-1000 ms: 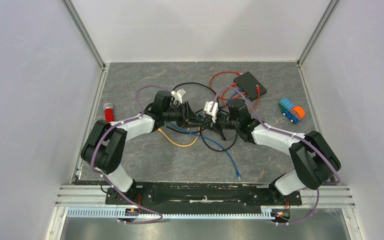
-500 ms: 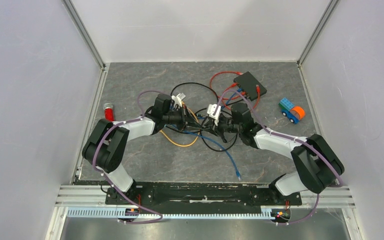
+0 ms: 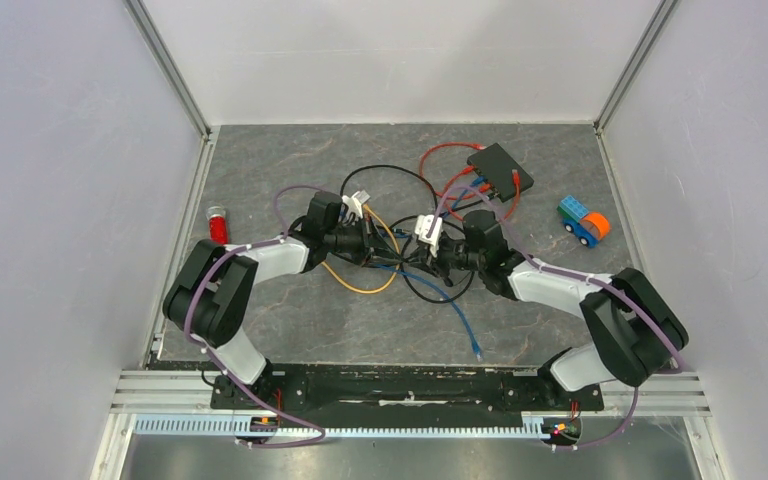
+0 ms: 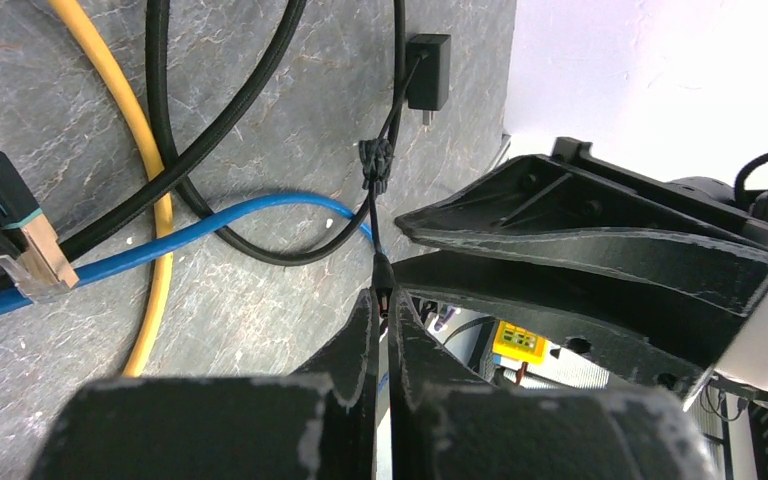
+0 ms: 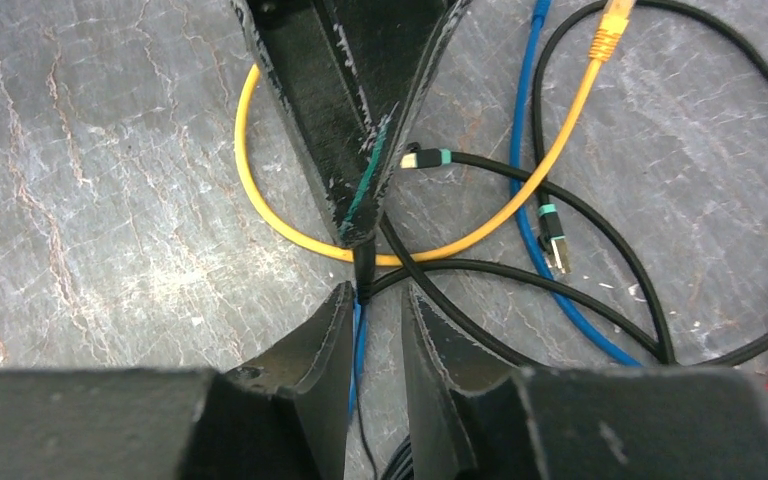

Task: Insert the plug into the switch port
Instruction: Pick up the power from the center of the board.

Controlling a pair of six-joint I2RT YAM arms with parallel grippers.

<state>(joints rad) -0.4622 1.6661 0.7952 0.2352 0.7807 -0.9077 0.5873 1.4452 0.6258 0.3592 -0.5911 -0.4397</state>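
Plug point(image 5: 361, 268) was clamped in left claw point(image 4: 384, 305), right claw point(image 5: 378, 295) slightly open around it; switch point(image 3: 500, 168) sat well apart, so handoff and insertion were left.

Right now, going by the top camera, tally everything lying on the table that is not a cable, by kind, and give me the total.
black network switch: 1
toy car: 1
small red bottle: 1
Total: 3
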